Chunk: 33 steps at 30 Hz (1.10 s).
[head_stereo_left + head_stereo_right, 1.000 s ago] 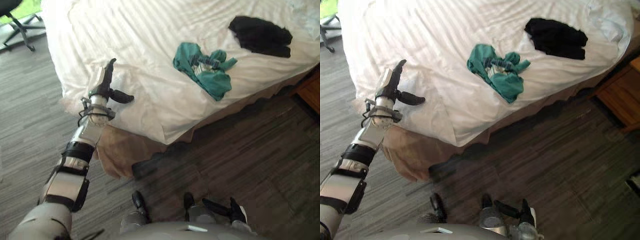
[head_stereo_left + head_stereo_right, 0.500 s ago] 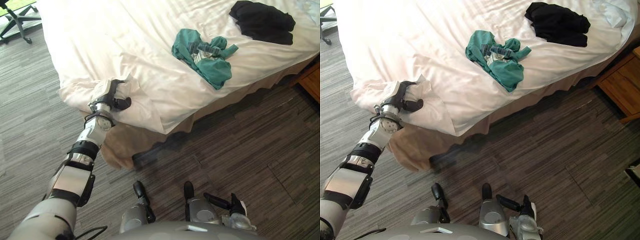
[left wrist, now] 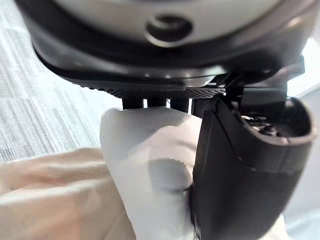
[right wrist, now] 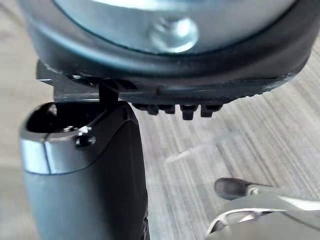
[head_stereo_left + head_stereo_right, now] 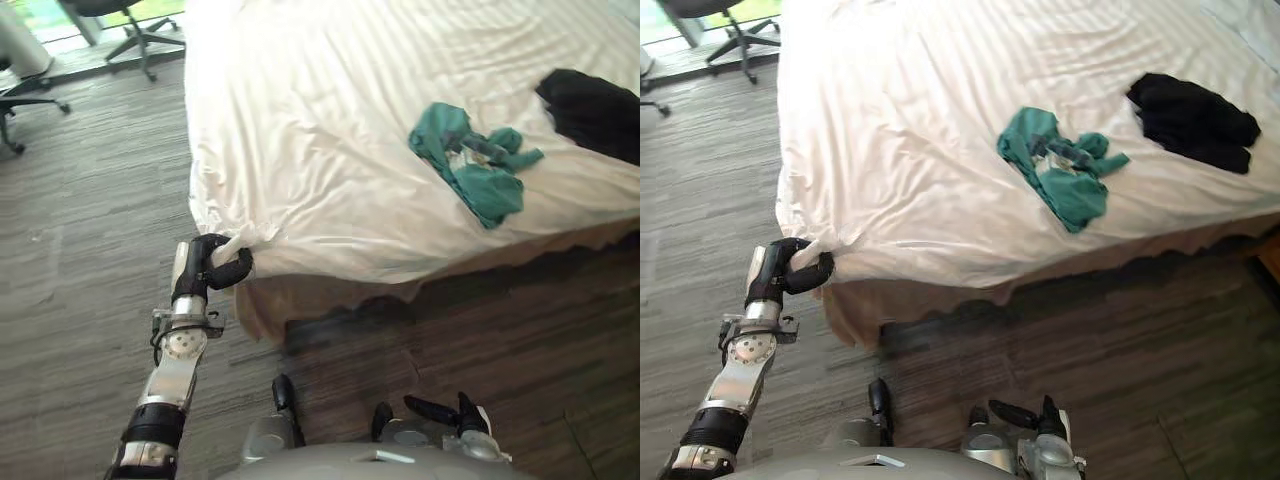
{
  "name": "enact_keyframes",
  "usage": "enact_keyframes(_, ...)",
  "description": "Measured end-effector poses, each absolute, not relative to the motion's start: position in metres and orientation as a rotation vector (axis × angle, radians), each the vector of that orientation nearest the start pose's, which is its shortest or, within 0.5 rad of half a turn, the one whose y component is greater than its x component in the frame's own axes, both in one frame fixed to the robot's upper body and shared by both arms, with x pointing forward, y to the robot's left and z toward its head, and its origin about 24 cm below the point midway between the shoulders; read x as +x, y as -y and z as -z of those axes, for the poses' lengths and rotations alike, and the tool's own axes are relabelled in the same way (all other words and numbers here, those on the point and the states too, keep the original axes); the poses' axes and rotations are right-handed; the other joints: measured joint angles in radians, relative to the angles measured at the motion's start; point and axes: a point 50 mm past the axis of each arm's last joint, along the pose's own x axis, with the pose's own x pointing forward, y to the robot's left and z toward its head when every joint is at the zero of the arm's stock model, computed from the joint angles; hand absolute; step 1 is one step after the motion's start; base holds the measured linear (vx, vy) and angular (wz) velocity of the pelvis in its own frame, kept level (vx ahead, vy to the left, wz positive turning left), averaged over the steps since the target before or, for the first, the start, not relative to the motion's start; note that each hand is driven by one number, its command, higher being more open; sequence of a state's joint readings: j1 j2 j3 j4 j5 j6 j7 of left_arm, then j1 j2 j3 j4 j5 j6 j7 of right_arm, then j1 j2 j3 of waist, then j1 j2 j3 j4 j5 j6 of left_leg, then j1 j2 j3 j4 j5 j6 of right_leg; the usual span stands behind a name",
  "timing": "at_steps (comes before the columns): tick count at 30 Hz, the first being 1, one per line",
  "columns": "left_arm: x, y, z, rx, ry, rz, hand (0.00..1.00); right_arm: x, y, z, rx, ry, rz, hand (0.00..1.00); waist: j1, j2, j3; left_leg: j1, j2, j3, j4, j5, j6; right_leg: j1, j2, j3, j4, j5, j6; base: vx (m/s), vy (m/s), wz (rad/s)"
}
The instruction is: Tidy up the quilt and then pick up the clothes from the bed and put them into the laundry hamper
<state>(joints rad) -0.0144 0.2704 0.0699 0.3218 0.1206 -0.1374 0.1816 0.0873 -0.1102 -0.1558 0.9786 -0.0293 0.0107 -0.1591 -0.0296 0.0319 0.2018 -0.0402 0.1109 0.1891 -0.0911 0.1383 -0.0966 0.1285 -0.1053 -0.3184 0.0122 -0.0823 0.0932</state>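
Left hand [image 5: 203, 272] clamped on quilt [image 5: 320, 130] corner, fingers curled round it.
Right hand [image 5: 463, 412] hung relaxed; green garment [image 5: 485, 190] and black garment [image 5: 1195, 120] lay on quilt.

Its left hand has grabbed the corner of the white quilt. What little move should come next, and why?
Probably a short pull of that corner outward, toward the robot. The left hand is curled round the bunched corner of the quilt, and creases fan out from it. The green clothes and black clothes lie farther along, so smoothing comes first. The right hand hangs idle.
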Motion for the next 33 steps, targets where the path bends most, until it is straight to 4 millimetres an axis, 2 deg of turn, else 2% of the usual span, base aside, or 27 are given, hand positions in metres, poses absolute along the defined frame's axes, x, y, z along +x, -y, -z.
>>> enact_keyframes(4, 0.235, -0.242, 0.008, 0.351, -0.165, -0.292, 1.0, 0.116, 0.216, 0.15, -0.118, -1.032, 0.33, 1.0, 0.012, -0.021, -0.006, 0.018, -0.014, -0.05, 0.0, 0.001, -0.001, 0.044, -0.003, -0.05, 0.005, -0.02, 0.001, 0.01, -0.042, 0.41)
enact_keyframes(7, 0.221, -0.252, 0.038, 0.364, -0.302, -0.328, 1.0, 0.135, 0.21, 0.146, -0.102, -0.994, 0.317, 1.0, 0.038, -0.024, -0.008, 0.019, -0.017, -0.08, 0.0, 0.002, -0.003, 0.058, -0.002, -0.08, 0.016, -0.038, 0.002, 0.01, -0.051, 0.28)
enact_keyframes(10, 0.199, -0.263, 0.072, 0.347, -0.489, -0.409, 1.0, 0.146, 0.206, 0.144, -0.091, -0.979, 0.309, 1.0, 0.057, -0.041, -0.018, 0.028, -0.018, -0.09, 0.0, 0.002, -0.004, 0.07, -0.003, -0.09, 0.026, -0.051, 0.0, 0.03, -0.059, 0.12)
enact_keyframes(11, 0.183, -0.27, 0.088, 0.339, -0.598, -0.452, 1.0, 0.15, 0.206, 0.142, -0.092, -0.97, 0.311, 1.0, 0.058, -0.048, -0.02, 0.033, -0.02, -0.091, 0.0, 0.002, -0.004, 0.076, -0.004, -0.091, 0.027, -0.056, 0.0, 0.04, -0.062, 0.04)
enact_keyframes(12, 0.173, -0.274, 0.096, 0.328, -0.658, -0.485, 1.0, 0.151, 0.206, 0.142, -0.089, -0.967, 0.314, 1.0, 0.058, -0.05, -0.022, 0.034, -0.02, -0.091, 0.0, 0.002, -0.004, 0.077, -0.005, -0.091, 0.028, -0.059, 0.001, 0.04, -0.061, 0.06)
enact_keyframes(13, 0.155, -0.282, 0.107, 0.304, -0.764, -0.567, 1.0, 0.152, 0.206, 0.141, -0.077, -0.962, 0.323, 1.0, 0.059, -0.052, -0.023, 0.033, -0.021, -0.09, 0.0, 0.002, -0.004, 0.077, -0.006, -0.091, 0.03, -0.062, 0.001, 0.04, -0.065, 0.08)
enact_keyframes(14, 0.119, -0.294, 0.122, 0.258, -0.935, -0.702, 1.0, 0.151, 0.207, 0.142, -0.077, -0.964, 0.335, 1.0, 0.066, -0.055, -0.023, 0.034, -0.019, -0.086, 0.0, 0.001, -0.005, 0.076, -0.006, -0.091, 0.035, -0.063, 0.0, 0.04, -0.061, 0.08)
enact_keyframes(15, 0.104, -0.297, 0.127, 0.247, -0.993, -0.743, 1.0, 0.15, 0.208, 0.142, -0.075, -0.966, 0.341, 1.0, 0.071, -0.056, -0.024, 0.034, -0.018, -0.084, 0.0, 0.0, -0.007, 0.076, -0.006, -0.091, 0.035, -0.063, 0.0, 0.03, -0.05, 0.07)
enact_keyframes(16, 0.087, -0.3, 0.131, 0.255, -1.057, -0.771, 1.0, 0.148, 0.209, 0.143, -0.071, -0.972, 0.349, 1.0, 0.08, -0.056, -0.024, 0.035, -0.014, -0.081, 0.0, -0.004, -0.011, 0.078, -0.006, -0.091, 0.035, -0.063, 0.0, 0.02, -0.032, 0.1)
enact_keyframes(18, 0.041, -0.303, 0.138, 0.32, -1.211, -0.768, 1.0, 0.135, 0.209, 0.149, -0.068, -1.024, 0.361, 1.0, 0.093, -0.059, -0.024, 0.035, -0.02, -0.08, 0.0, -0.005, -0.013, 0.085, -0.012, -0.091, 0.038, -0.063, 0.0, 0.0, -0.016, 0.18)
enact_keyframes(20, 0.028, -0.294, 0.143, 0.388, -1.268, -0.687, 1.0, 0.131, 0.207, 0.151, -0.061, -1.036, 0.364, 1.0, 0.099, -0.059, -0.024, 0.035, -0.026, -0.078, -0.001, -0.007, -0.011, 0.082, -0.017, -0.09, 0.038, -0.063, 0.0, -0.05, 0.012, 0.07)
enact_keyframes(22, 0.033, -0.279, 0.148, 0.458, -1.27, -0.556, 1.0, 0.125, 0.205, 0.153, -0.054, -1.05, 0.366, 1.0, 0.1, -0.059, -0.023, 0.038, -0.03, -0.072, -0.001, -0.01, -0.007, 0.082, -0.023, -0.087, 0.038, -0.062, 0.002, -0.08, 0.026, -0.07)
enact_keyframes(24, 0.048, -0.25, 0.155, 0.508, -1.222, -0.376, 1.0, 0.114, 0.2, 0.158, -0.03, -1.089, 0.375, 1.0, 0.084, -0.068, -0.026, 0.051, -0.032, -0.047, -0.001, -0.022, -0.002, 0.08, -0.03, -0.061, 0.038, -0.058, 0.01, -0.12, 0.052, -0.28)
enact_keyframes(26, 0.065, -0.229, 0.157, 0.515, -1.164, -0.269, 1.0, 0.102, 0.194, 0.162, 0.011, -1.117, 0.402, 1.0, 0.072, -0.08, -0.035, 0.051, -0.031, -0.029, -0.001, -0.023, 0.001, 0.064, -0.033, -0.038, 0.038, -0.056, 0.013, -0.1, 0.049, -0.4)
enact_keyframes(29, 0.074, -0.229, 0.156, 0.598, -1.124, -0.186, 1.0, 0.098, 0.193, 0.162, 0.061, -1.125, 0.482, 1.0, 0.042, -0.096, -0.044, 0.056, -0.031, 0.006, -0.001, -0.025, 0.001, 0.046, -0.035, 0.0, 0.038, -0.049, 0.024, -0.04, 0.031, -0.38)
enact_keyframes(31, 0.074, -0.229, 0.156, 0.601, -1.124, -0.178, 1.0, 0.091, 0.196, 0.163, 0.109, -1.128, 0.554, 1.0, 0.034, -0.1, -0.047, 0.063, -0.034, 0.02, -0.001, -0.029, 0.005, 0.046, -0.043, 0.01, 0.037, -0.047, 0.026, 0.02, 0.018, -0.18)
enact_keyframes(32, 0.074, -0.228, 0.156, 0.599, -1.124, -0.175, 1.0, 0.087, 0.198, 0.164, 0.142, -1.134, 0.602, 0.0, 0.033, -0.1, -0.047, 0.065, -0.039, 0.026, -0.001, -0.031, 0.009, 0.046, -0.048, 0.019, 0.037, -0.045, 0.029, 0.04, 0.022, -0.08)
enact_keyframes(33, 0.074, -0.228, 0.156, 0.598, -1.124, -0.173, 1.0, 0.085, 0.199, 0.164, 0.155, -1.137, 0.618, 0.0, 0.033, -0.099, -0.047, 0.065, -0.041, 0.029, -0.001, -0.031, 0.012, 0.046, -0.049, 0.021, 0.037, -0.045, 0.029, 0.05, 0.022, -0.06)
